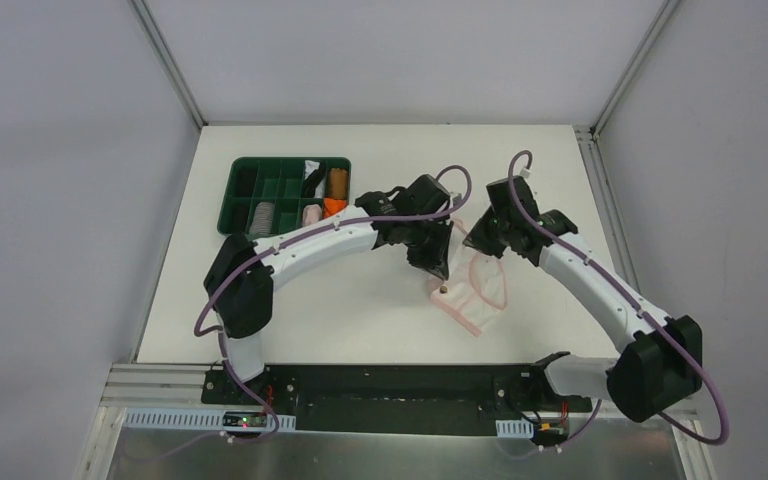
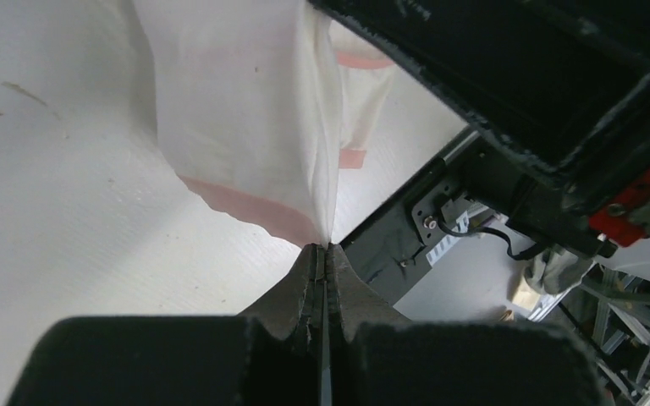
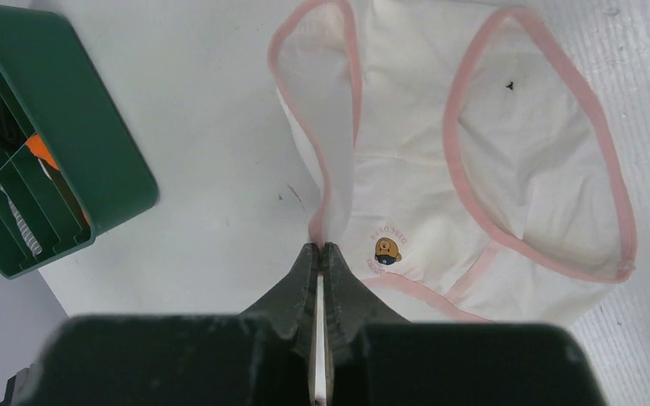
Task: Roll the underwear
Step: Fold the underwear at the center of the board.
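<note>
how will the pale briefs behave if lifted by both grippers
Probably floppy: the briefs drape in folds from the shut left gripper. Likely light: thin cloth hangs from one pinched edge. May sag between grips; the right gripper pinches only trim.

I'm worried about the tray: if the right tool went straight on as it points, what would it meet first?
The pale underwear: the right tool is shut on its pink edging, and the fabric spreads ahead. The green tray sits off to one side, seemingly outside that line.

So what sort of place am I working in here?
Probably a lab test cell, not a home: a white table walled by plain panels on aluminium framing, plus a green compartment tray.
</note>
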Robot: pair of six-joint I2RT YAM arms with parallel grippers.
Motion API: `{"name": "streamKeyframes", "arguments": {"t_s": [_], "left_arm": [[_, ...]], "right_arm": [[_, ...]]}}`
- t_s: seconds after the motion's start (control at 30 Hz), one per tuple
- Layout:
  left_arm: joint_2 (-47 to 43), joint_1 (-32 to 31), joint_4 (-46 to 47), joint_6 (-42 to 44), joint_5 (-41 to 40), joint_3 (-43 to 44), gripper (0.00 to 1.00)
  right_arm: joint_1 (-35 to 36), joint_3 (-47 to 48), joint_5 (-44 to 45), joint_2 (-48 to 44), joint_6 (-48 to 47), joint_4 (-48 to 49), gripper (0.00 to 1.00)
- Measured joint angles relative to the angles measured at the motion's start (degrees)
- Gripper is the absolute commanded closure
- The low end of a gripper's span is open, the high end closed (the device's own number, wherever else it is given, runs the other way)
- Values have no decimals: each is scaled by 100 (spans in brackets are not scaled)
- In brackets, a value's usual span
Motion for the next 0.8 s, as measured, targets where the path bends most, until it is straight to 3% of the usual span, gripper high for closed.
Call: {"name": "streamKeyframes", "arguments": {"t_s": [0.37, 0.8], "left_arm": [[474, -363, -442, -22, 155, 1034, 100], [1453, -651, -595, -26, 439, 1368, 100]], "right_arm": [[-289, -584, 61, -1110, 175, -46, 100], [-702, -2039, 164, -1908, 345, -144, 100]]}}
